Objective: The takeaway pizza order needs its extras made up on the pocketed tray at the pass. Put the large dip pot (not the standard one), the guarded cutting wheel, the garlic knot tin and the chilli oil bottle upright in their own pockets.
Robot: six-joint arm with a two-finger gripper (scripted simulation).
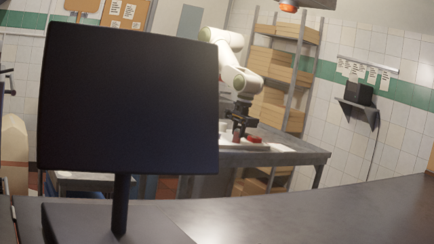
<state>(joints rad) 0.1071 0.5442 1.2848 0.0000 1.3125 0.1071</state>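
On the far steel table, a white pocketed tray (pixel 242 144) lies behind the edge of a dark screen. My gripper (pixel 238 133) is over the tray, closed on a dark red bottle (pixel 236 136) that it holds upright, low over the tray. A flat red round thing (pixel 254 139) lies on the tray just right of the bottle. A white pot (pixel 222 126) stands at the tray's left, partly hidden by the screen. The left part of the tray is hidden.
Stacked cardboard pizza boxes fill a metal rack (pixel 283 78) right behind the table. A large dark screen on a post (pixel 127 101) blocks the left half of the scene. A white sheet (pixel 281 147) lies on the table right of the tray.
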